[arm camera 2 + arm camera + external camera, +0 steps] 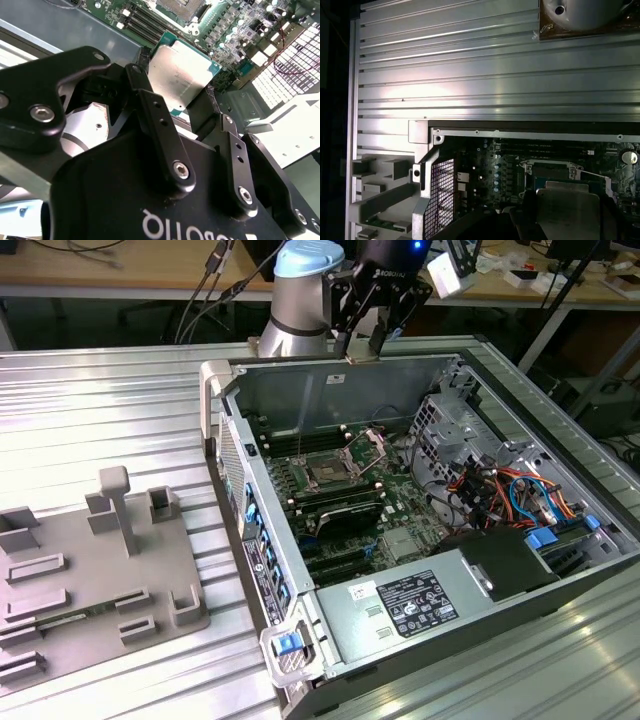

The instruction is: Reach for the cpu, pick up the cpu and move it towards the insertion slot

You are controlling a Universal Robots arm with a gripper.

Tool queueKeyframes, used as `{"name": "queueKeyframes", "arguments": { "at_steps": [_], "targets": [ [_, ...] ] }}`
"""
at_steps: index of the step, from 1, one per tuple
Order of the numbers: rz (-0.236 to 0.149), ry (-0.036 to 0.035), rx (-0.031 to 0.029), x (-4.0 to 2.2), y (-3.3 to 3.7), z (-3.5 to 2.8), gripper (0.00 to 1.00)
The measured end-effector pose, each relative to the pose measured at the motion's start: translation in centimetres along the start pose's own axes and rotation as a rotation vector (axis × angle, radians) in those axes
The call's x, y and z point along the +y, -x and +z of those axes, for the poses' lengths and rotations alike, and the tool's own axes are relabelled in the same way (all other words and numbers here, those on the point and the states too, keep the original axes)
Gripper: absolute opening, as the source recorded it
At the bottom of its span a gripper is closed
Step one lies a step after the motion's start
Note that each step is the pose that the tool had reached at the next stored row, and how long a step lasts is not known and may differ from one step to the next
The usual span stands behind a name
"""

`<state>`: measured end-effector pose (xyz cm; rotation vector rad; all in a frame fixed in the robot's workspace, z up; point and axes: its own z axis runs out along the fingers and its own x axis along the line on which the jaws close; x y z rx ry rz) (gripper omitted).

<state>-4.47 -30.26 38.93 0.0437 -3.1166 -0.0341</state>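
Pinched between the two black fingers (150, 107) of the gripper (364, 348) is the cpu (181, 75), so the jaws stand closed only as far as the chip's width and grip it by two opposite edges. Held this way, its flat faces stay free, which I judge is needed for laying it down level. From the room I see the arm holding the gripper just above the rear wall of the open computer case (330, 390), with the chip as a small pale piece under the fingertips. The insertion slot (328, 471) lies lower inside the case, on the green motherboard (400, 502), well apart from the chip; its metal bracket (368, 447) is folded up and back, so the dark square centre is open to receive something. The cpu itself looks thin and square, with a pale silvery, slightly brushed metal top and a narrow green rim around it, seen in both wrist views. Outside the case, on the ribbed metal table (120, 400), a grey tray (95, 570) with upright holders stands.
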Motion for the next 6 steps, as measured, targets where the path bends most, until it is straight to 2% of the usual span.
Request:
{"name": "queueKeyframes", "arguments": {
  "at_steps": [6],
  "targets": [
    [0.000, 0.0000, 0.0000, 0.00, 0.04, 0.00, 0.55]
  ]
}}
